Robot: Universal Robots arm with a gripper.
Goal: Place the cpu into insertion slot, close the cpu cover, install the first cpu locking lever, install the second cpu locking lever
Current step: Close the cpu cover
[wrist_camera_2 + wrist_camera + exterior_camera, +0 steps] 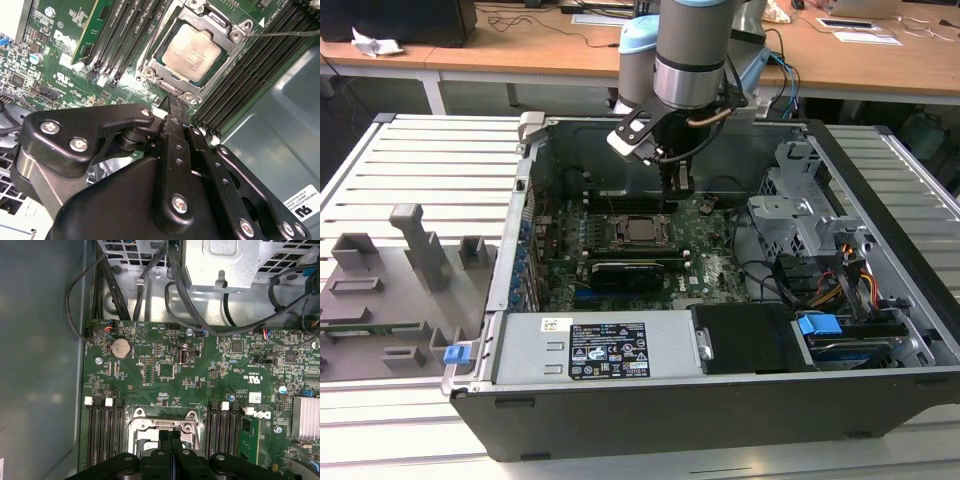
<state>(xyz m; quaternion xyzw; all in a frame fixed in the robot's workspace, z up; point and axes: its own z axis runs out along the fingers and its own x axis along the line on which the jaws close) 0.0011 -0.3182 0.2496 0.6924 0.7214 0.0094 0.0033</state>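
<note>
Already the cpu (190, 47) sits inside the insertion slot (161, 70).

1. My arm (690, 45) stands near vertical at the upper centre of the exterior view, its wrist pointing down.
2. The gripper (678, 184) hangs beneath it, close to the frame's centre.
3. In both wrist views, the black fingers (176, 135) (164, 441) lie pressed together, with no gap.

the gripper (170, 436), fingers together, hangs over the metal cover (145, 426). a round battery (120, 347) sits on the green board (165, 385).
</note>
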